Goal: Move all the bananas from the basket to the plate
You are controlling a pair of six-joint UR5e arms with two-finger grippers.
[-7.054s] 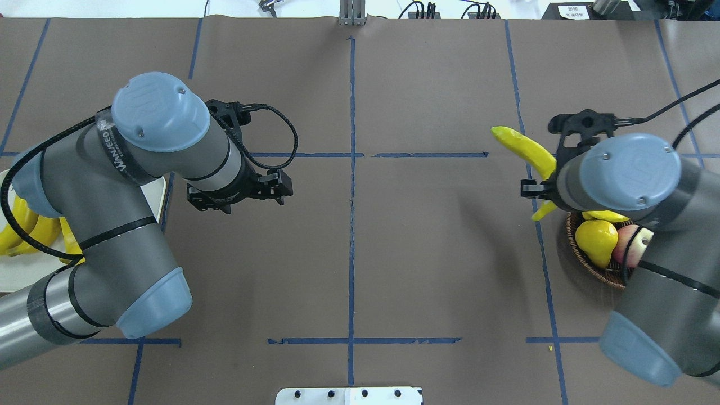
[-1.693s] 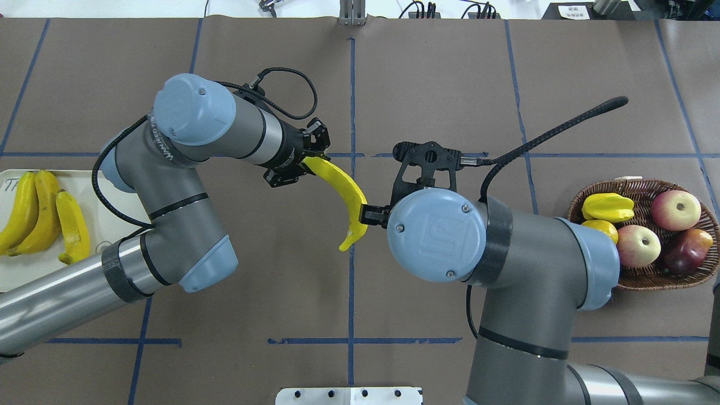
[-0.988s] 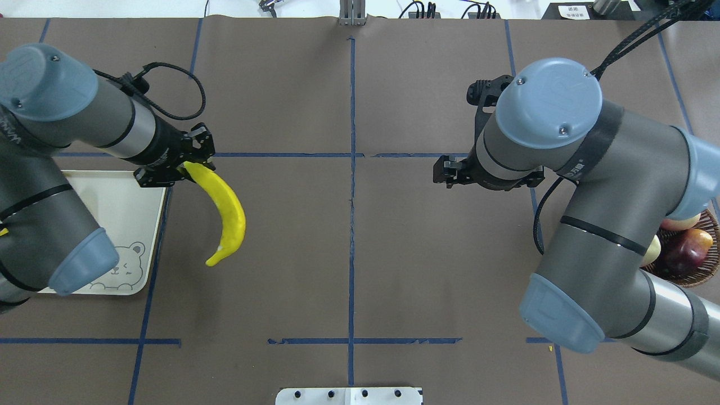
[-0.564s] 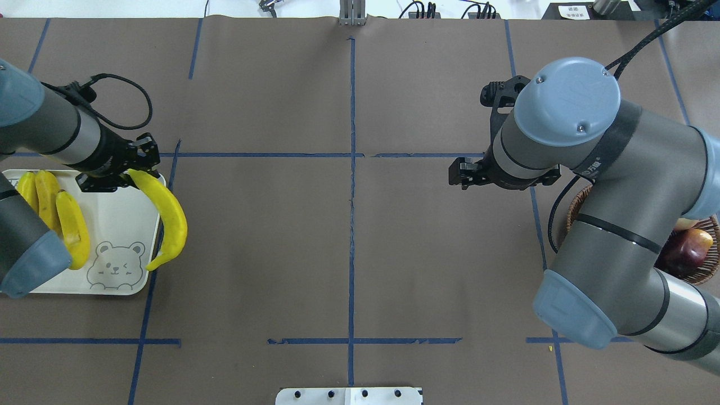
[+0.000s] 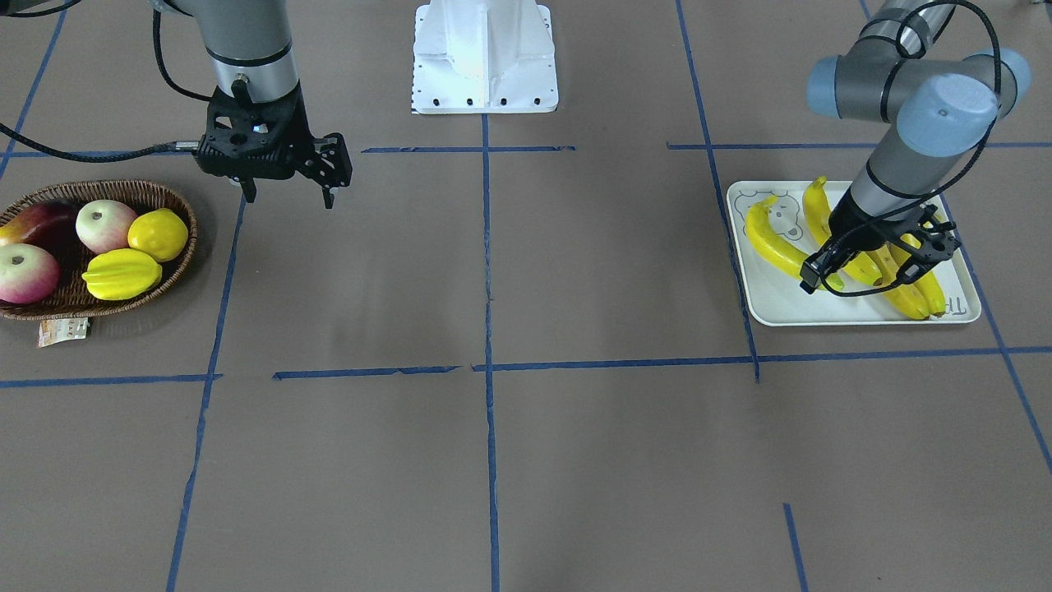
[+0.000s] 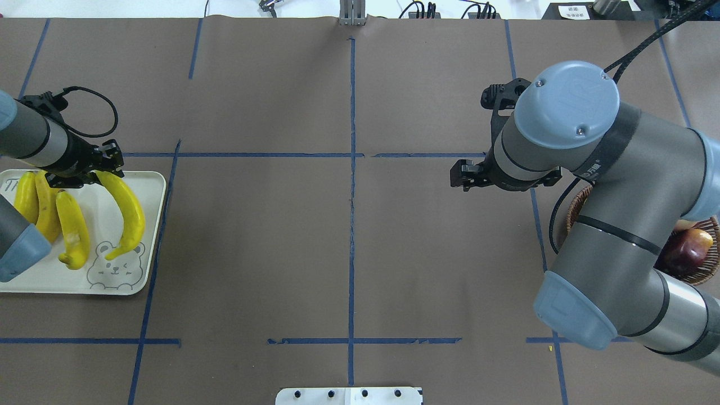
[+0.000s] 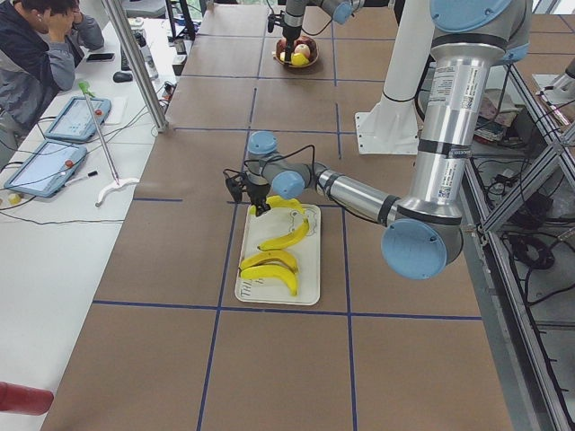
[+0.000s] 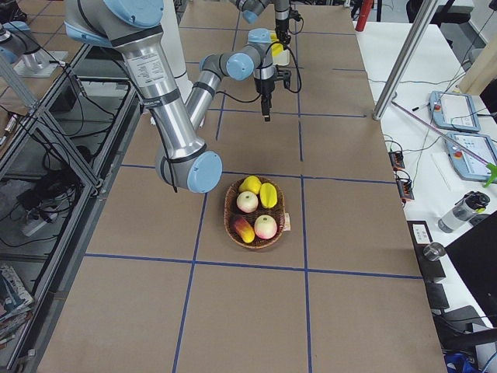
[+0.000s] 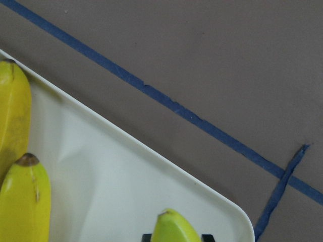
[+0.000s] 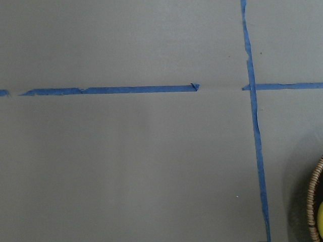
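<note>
My left gripper [image 6: 89,171] is shut on the stem end of a yellow banana [image 6: 128,209]. That banana hangs over the off-white plate [image 6: 104,222], its lower tip at the bear drawing. Three more bananas [image 6: 49,209] lie side by side on the plate's left part. In the left wrist view the held banana's end [image 9: 171,228] shows between my fingers. My right gripper [image 5: 288,196] hovers open and empty over bare table beside the wicker basket [image 5: 186,207]. No banana shows in the basket.
The basket holds two pink apples, a dark red fruit, a lemon-like fruit [image 5: 159,234] and a starfruit [image 5: 122,274]. Blue tape lines cross the brown table. The robot's white base [image 5: 483,57] stands mid-table. A person [image 7: 40,54] sits at a side desk.
My left gripper has carried the banana leftward from the plate's right edge to over the plate. The right arm has barely moved.
</note>
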